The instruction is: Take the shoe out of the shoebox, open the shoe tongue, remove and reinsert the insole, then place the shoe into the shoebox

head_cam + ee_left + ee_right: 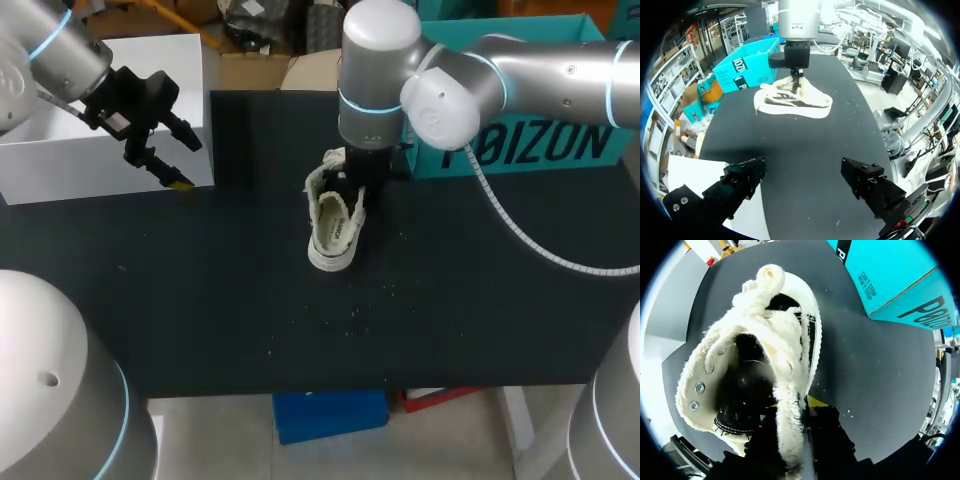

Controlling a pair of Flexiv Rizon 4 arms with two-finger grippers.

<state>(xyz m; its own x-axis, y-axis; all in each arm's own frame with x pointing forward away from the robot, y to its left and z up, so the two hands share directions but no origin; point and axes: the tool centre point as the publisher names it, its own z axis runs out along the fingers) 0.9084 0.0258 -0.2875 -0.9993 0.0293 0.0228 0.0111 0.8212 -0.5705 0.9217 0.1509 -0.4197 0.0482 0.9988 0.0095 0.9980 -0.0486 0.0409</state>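
R gripper [352, 188] pinching shoe [335, 228] mid-table
Shoe is on black table [200, 300], toe to 12 o'clock in head view, its fuzzy edge nipped between R fingers from above. Teal shoebox [540, 150] at shoe's 2 o'clock. L gripper [182, 160] at 10 o'clock, fingers spread, over white box [90, 160] edge

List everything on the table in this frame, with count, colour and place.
shoe: one, cream with fuzzy edging, middle of the table
shoebox: one, teal, rear right of the table
box: one, white, at the table's rear left corner
specks: several, white, scattered in front of the shoe
table: one, black, under everything
left gripper: one, black, open, by the box's near corner
right gripper: one, black with yellow tips, shut on the shoe's fuzzy edge
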